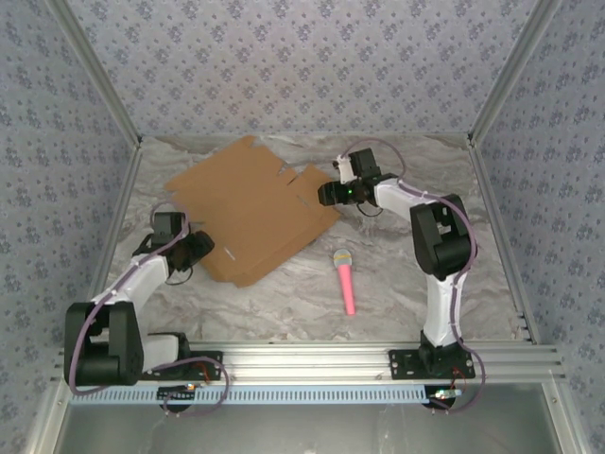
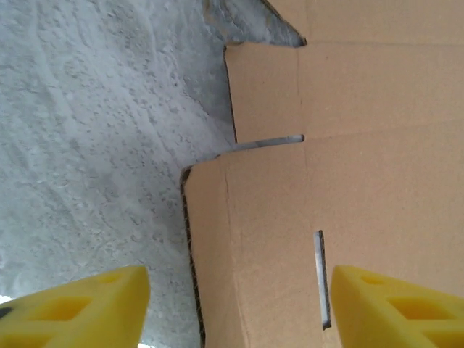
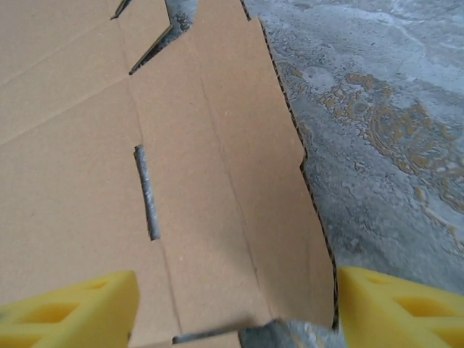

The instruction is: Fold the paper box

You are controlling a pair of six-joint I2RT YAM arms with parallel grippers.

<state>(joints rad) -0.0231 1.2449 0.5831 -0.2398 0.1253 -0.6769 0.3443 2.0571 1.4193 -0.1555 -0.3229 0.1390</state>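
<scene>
The paper box (image 1: 250,208) is a large flat brown die-cut sheet with flaps and slits, lying on the marble tabletop. My left gripper (image 1: 194,248) sits low at the sheet's near-left edge. In the left wrist view its yellow fingers (image 2: 80,308) stand apart, with a side flap's corrugated edge (image 2: 190,246) between them. My right gripper (image 1: 326,194) is at the sheet's right edge. In the right wrist view its jaws straddle a side flap (image 3: 239,217), one fingertip (image 3: 65,312) over the cardboard, the other beside the flap's outer edge. Neither gripper clamps the cardboard.
A pink toy microphone (image 1: 344,280) lies on the table just right of the sheet's near corner. Patterned walls close in the back and both sides. The aluminium rail (image 1: 312,359) with the arm bases runs along the near edge.
</scene>
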